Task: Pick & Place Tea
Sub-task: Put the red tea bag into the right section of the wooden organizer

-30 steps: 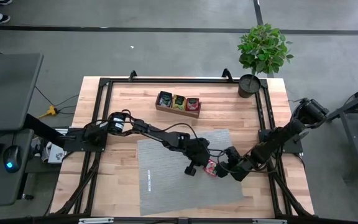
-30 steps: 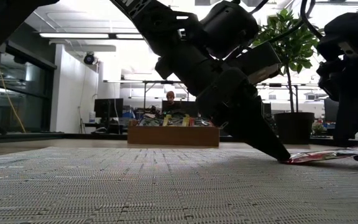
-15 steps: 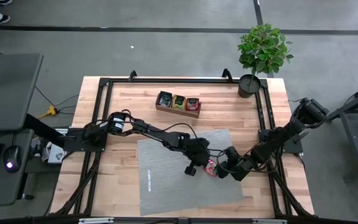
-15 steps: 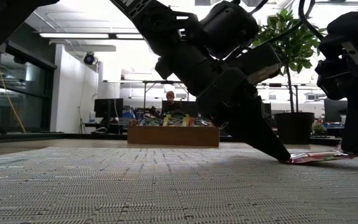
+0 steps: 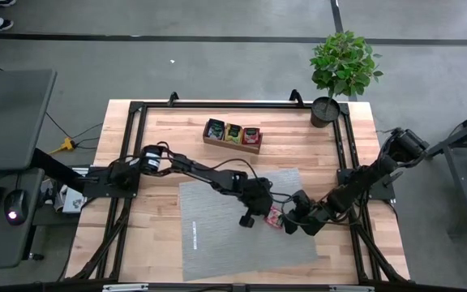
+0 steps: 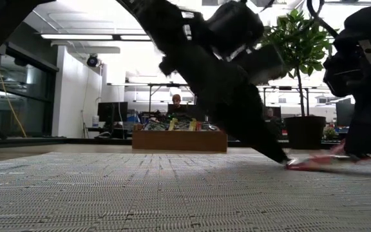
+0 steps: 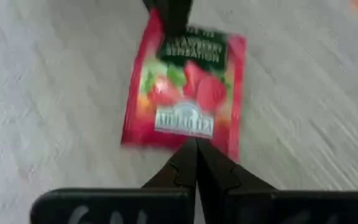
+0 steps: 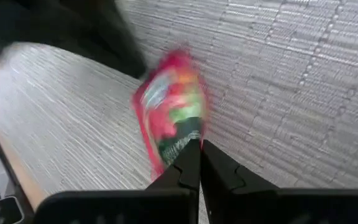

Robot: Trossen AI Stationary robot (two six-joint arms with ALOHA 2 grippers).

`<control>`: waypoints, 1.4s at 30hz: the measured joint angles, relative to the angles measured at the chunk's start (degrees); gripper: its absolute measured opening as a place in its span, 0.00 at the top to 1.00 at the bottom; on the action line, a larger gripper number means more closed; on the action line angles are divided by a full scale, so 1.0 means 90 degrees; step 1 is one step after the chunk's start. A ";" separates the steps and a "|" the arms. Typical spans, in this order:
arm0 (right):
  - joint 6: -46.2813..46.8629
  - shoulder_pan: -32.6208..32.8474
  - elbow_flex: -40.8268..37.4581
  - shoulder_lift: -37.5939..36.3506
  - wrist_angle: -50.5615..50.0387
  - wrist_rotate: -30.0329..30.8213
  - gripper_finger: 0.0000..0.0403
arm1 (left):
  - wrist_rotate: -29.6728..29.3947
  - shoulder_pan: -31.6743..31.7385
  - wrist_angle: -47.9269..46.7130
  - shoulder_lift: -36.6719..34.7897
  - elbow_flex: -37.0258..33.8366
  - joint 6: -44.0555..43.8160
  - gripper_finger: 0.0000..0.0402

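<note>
Because the red sachet (image 5: 275,216) near the grey mat's (image 5: 217,235) right edge looked light, thin and floppy, its edge was the place to grip, where the right pincer (image 5: 285,222) seemed clamped on it while the left pincer (image 5: 266,212), clenched empty, pinned the opposite edge.

A red-pink tea sachet (image 5: 275,216), square and flat, printed with strawberries, a dark green band and a white label, lies near the right edge of the grey mat (image 5: 217,235), one edge lifted slightly off it. More sachets (image 5: 233,132), black, yellow-green and red, sit well beyond the mat.
</note>
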 joint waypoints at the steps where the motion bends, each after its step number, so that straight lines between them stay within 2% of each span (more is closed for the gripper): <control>1: -0.0086 0.0002 0.0007 0.0000 0.0015 0.0030 1.00 | -0.0024 -0.0001 -0.0199 -0.0121 -0.0015 -0.0019 1.00; 8: -0.0685 0.0000 0.0019 -0.0297 -0.0201 0.0190 1.00 | -0.0207 -0.0007 -0.0761 -0.0838 -0.0008 0.0024 1.00; 15: -0.1654 -0.0118 0.0025 -0.0995 -0.0629 0.0099 1.00 | -0.0914 -0.0040 -0.1969 -0.1950 0.0004 0.0496 1.00; 19: -0.2624 -0.0464 0.0506 -0.1494 -0.1719 -0.0097 1.00 | -0.1478 -0.0141 -0.2386 -0.2559 -0.0085 0.0613 1.00; 21: -0.3251 -0.0701 0.0934 -0.1695 -0.2472 -0.0190 1.00 | -0.1709 -0.0155 -0.2249 -0.2881 -0.0272 0.0512 1.00; 26: -0.5131 -0.1594 0.2299 -0.1849 -0.4255 -0.0598 1.00 | -0.2265 -0.0240 -0.2103 -0.3689 -0.1228 -0.0064 1.00; 28: -0.5894 -0.2035 0.2912 -0.1801 -0.4900 -0.0870 1.00 | -0.2401 -0.0238 -0.1807 -0.4184 -0.1862 -0.0352 1.00; 33: -0.7600 -0.3252 0.4307 -0.1546 -0.6174 -0.1294 1.00 | -0.2691 -0.0220 -0.0110 -0.5495 -0.3634 -0.0981 1.00; 37: -0.8788 -0.4287 0.5227 -0.1082 -0.6730 -0.1808 1.00 | -0.3075 -0.0220 0.1082 -0.6386 -0.4834 -0.1332 1.00; 42: -1.0040 -0.5262 0.6360 0.0005 -0.7355 -0.2282 1.00 | -0.3181 -0.0216 0.2176 -0.7205 -0.5964 -0.1523 1.00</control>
